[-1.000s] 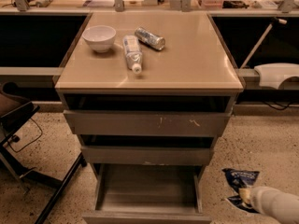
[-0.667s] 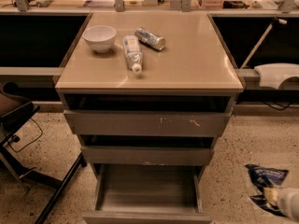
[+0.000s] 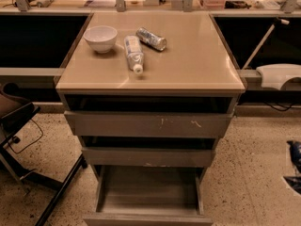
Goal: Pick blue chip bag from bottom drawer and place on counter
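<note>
The blue chip bag [image 3: 295, 155] shows only as a dark blue crinkly sliver at the right edge of the camera view, above the floor and right of the cabinet. The gripper is out of view, past that right edge. The bottom drawer [image 3: 148, 189] is pulled open at the bottom centre and its grey inside is bare. The tan counter [image 3: 193, 55] tops the cabinet, well up and left of the bag.
On the counter stand a white bowl [image 3: 100, 37], a clear plastic bottle [image 3: 133, 53] lying down and a silver can [image 3: 151, 38] lying down. The two upper drawers are slightly open. A chair [image 3: 16, 114] with black legs is at the left, and a white object [image 3: 280, 74] at the right.
The bag and the white arm holding it have moved right and slightly up. The arm has left the view and only the bag's edge remains.
</note>
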`<act>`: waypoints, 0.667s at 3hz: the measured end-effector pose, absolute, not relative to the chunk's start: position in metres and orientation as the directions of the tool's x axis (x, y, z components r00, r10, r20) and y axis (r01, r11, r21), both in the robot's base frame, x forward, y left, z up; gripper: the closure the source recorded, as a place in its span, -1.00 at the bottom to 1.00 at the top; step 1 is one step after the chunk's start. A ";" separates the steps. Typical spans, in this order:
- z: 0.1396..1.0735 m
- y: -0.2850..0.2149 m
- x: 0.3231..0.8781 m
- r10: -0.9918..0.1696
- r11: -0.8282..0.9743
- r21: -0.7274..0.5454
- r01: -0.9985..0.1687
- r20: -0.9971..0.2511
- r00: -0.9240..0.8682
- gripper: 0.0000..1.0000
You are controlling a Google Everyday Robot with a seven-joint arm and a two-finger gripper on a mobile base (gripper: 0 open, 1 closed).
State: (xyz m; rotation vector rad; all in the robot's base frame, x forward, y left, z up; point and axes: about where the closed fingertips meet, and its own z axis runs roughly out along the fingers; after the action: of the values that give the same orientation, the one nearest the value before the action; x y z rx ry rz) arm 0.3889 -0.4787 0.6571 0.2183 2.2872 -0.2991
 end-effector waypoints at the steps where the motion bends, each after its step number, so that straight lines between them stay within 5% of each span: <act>1: 0.689 -0.475 0.402 0.052 0.955 -0.142 0.258 -0.782 -0.621 1.00; 2: 0.689 -0.475 0.402 0.052 0.956 -0.142 0.258 -0.782 -0.621 1.00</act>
State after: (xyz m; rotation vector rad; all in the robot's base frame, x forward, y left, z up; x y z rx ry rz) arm 0.4016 -0.4745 0.6887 0.2171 2.2297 -0.3029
